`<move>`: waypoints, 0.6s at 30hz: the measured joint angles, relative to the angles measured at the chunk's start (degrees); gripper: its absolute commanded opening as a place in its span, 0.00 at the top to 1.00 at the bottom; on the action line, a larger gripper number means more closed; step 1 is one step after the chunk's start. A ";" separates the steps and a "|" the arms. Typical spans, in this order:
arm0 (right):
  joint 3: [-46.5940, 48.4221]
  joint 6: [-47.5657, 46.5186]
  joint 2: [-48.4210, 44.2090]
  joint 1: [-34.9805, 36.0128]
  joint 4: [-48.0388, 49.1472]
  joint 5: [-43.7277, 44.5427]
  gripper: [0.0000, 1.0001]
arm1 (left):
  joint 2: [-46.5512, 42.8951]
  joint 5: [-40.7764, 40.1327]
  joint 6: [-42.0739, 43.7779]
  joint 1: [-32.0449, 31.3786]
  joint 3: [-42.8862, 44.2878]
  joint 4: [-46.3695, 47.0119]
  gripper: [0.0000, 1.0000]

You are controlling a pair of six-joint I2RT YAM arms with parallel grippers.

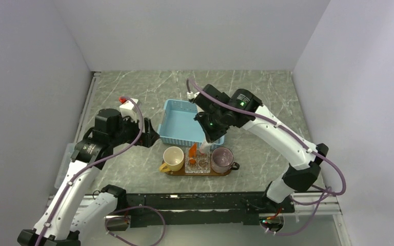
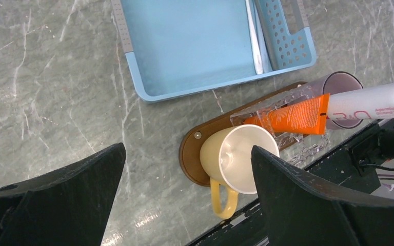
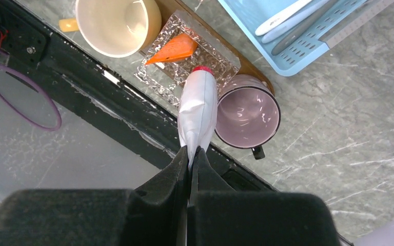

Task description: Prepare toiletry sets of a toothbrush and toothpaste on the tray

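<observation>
White toothpaste tube (image 3: 197, 110): soft, flat-tailed, foil-sheened, red-capped; hanging cap-down over the clear dish (image 3: 213, 56), its crimped tail being pinched flat by the right gripper (image 3: 190, 154), whose jaws are sitting closed on it with almost no gap. Orange toothpaste tube (image 3: 173, 48): small, tapered, glossy; lying slanted in the same ribbed, glassy dish, which is sitting mid-tray. Tray (image 2: 190, 154): brown wooden oval, smooth, carrying a cream mug (image 2: 238, 156) at one end and a mauve mug (image 3: 247, 113) at the other. Handling note, as a judgement: the tube is wanting lowering until its cap is resting in the dish beside the orange one, clear of the mauve rim, before release, since the slack body is likely to flop. Pale stick toothbrushes (image 3: 287, 15): lying in the perforated blue plastic basket (image 2: 133, 66) behind the tray. Left gripper (image 1: 148, 136): hovering with jaws spread wide, holding nothing
</observation>
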 measured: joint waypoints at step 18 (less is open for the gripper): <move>-2.60 0.48 4.92 1.44 0.72 2.03 1.00 | -4.72 -1.90 0.07 0.00 -1.97 0.81 0.01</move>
